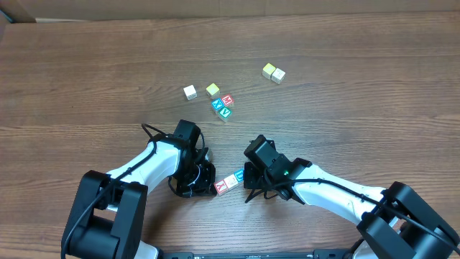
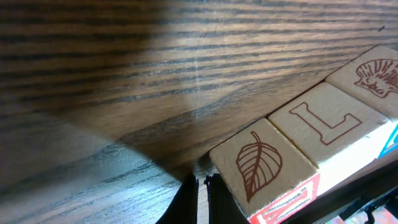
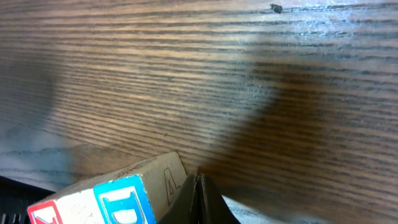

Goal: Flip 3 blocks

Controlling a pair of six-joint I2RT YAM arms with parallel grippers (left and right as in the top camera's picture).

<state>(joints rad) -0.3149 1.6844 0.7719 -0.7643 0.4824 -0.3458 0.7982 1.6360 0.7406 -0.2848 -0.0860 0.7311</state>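
Three wooden cubes lie in a tight diagonal row near the front of the table: a red-faced block (image 1: 222, 187), a whitish block (image 1: 231, 181) and a blue-faced D block (image 1: 239, 176). My left gripper (image 1: 206, 177) is shut and empty, low at the row's left end. In the left wrist view its tips (image 2: 202, 190) sit right beside the leaf-marked side of the red-faced block (image 2: 261, 165), with the L face (image 2: 326, 121) and the shell face (image 2: 373, 78) behind. My right gripper (image 1: 249, 177) is shut at the other end. Its tips (image 3: 198, 186) rest against the D block (image 3: 124, 202).
Further back stand a white cube (image 1: 190, 91), a yellow-topped cube (image 1: 213, 89), a red-letter cube (image 1: 227, 100), a blue X cube (image 1: 218, 105) and a green V cube (image 1: 226, 112). At the back right sit a yellow-topped cube (image 1: 268, 70) and a pale cube (image 1: 278, 75).
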